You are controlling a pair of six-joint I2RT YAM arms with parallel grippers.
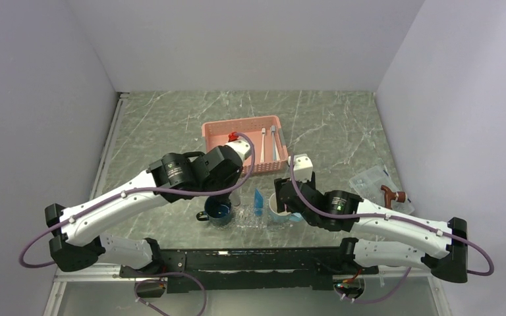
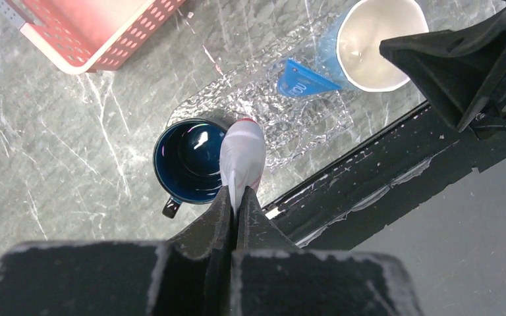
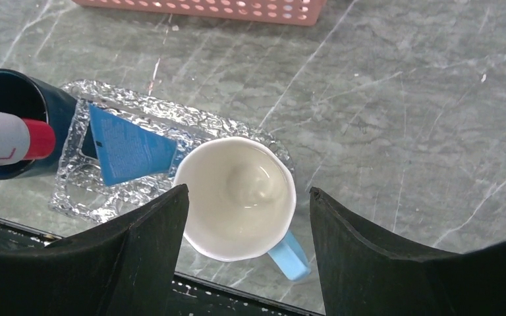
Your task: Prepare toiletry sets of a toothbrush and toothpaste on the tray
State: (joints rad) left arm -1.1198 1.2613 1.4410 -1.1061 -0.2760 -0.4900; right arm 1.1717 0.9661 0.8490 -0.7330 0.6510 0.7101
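My left gripper (image 2: 237,192) is shut on the toothpaste, a white tube with a red end (image 2: 242,150), and the tube hangs over the rim of a dark blue mug (image 2: 190,158). The red end (image 3: 39,139) also shows in the right wrist view. A blue tube of toothpaste (image 3: 128,151) stands on the clear glittery tray (image 3: 171,113) between the two mugs. My right gripper (image 3: 249,189) is open above a white mug with a light-blue handle (image 3: 237,197) and grips nothing. A white and a light-blue toothbrush lie in the pink basket (image 1: 221,128).
The dark blue mug (image 1: 219,211) stands at the tray's left end, the white mug (image 1: 280,212) at its right end, close to the table's near edge. A clear box (image 1: 372,179) with a brown piece (image 1: 390,195) sits at the right.
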